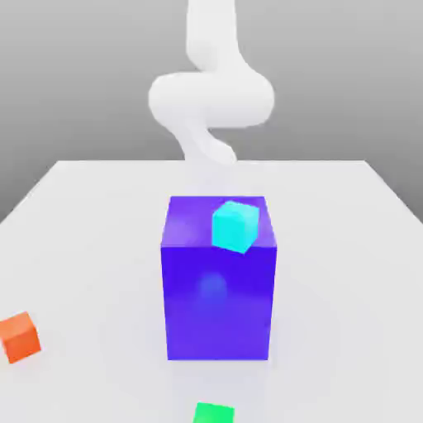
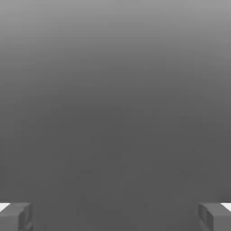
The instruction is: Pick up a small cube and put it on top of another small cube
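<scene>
The small bright green cube (image 1: 214, 413) lies on the white table at the near edge of the exterior view, cut off by the picture's border. The small magenta cube is out of view. My white arm (image 1: 211, 95) rises behind the big blue-purple block, at the far side of the table. In the hand view my gripper (image 2: 115, 217) is open, with one grey fingertip (image 2: 16, 216) and the other set far apart. Nothing is between them, and plain grey background lies beyond.
A big blue-purple block (image 1: 218, 289) stands mid-table with a cyan cube (image 1: 235, 225) resting tilted on its top. An orange cube (image 1: 19, 336) lies at the exterior view's left. The white table (image 1: 347, 273) stretches around them.
</scene>
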